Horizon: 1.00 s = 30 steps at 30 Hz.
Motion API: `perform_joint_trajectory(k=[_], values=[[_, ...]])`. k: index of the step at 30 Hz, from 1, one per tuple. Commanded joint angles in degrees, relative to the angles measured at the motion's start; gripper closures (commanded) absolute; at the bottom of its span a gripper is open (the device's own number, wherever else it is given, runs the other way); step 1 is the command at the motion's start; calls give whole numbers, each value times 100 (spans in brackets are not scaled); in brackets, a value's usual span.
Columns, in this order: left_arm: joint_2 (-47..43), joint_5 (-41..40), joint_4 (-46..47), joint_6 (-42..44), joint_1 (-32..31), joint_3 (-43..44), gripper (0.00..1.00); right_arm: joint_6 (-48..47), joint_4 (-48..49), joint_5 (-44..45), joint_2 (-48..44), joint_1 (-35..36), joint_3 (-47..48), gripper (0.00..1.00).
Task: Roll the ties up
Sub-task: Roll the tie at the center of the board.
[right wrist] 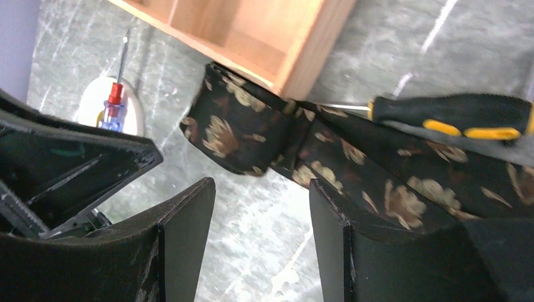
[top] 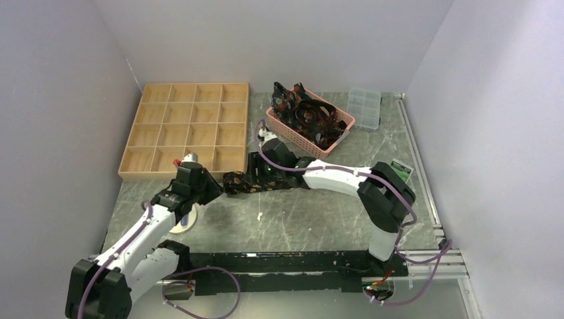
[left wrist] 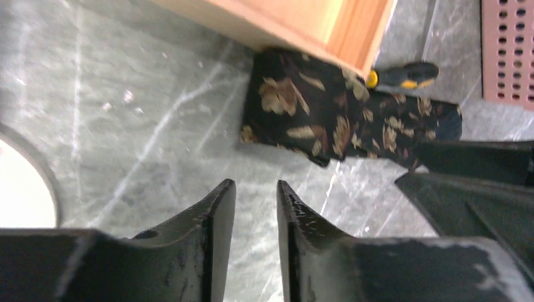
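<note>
1. The left fingers (left wrist: pixel 214 217) stand narrowly apart with nothing between them, and bare table (left wrist: pixel 126 113) shows through the gap. A white plate (left wrist: pixel 19 189) lies near them
2. Just ahead lies the tie (left wrist: pixel 327 119), black with tan leaf shapes. It rests flat on the table against the corner of the wooden tray (left wrist: pixel 327 25). The end nearest the left fingers looks doubled over into a soft, fat fold
3. The right fingers (right wrist: pixel 189 226) stand wide and hold nothing. The tie's length runs off under the right-hand one. A black and yellow screwdriver (right wrist: pixel 453 116) lies along the cloth's far edge, and I cannot tell whether it is touching or just beside
4. The tie is likely light, limp and a bit slick, so a loose roll would probably slump or spring open. The doubled end looks like the best place to pinch, across its full width, while the other fingers hold the tail flat and taut
5. Farther back, a pink basket (top: pixel 292 137) holds other ties (top: pixel 309 116) in a heap
</note>
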Motion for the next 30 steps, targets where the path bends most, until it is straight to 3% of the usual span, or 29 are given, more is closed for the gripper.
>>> perform_joint_trajectory(k=[1,4,7,17,30], values=[[189,385,671,14,608,213,58,23,218,-40,341,116,622,39],[141,822,1100,-98,1057,-28,41,-27,159,-34,630,140,937,39],[211,1267,1547,-61,1383,-204,33,-80,-106,25,964,140,1255,40],[987,2104,2482,34,1550,-337,40,-35,77,2,1272,146,896,44],[2057,2874,3257,161,1555,-259,35,128,543,-50,1027,-16,260,44]])
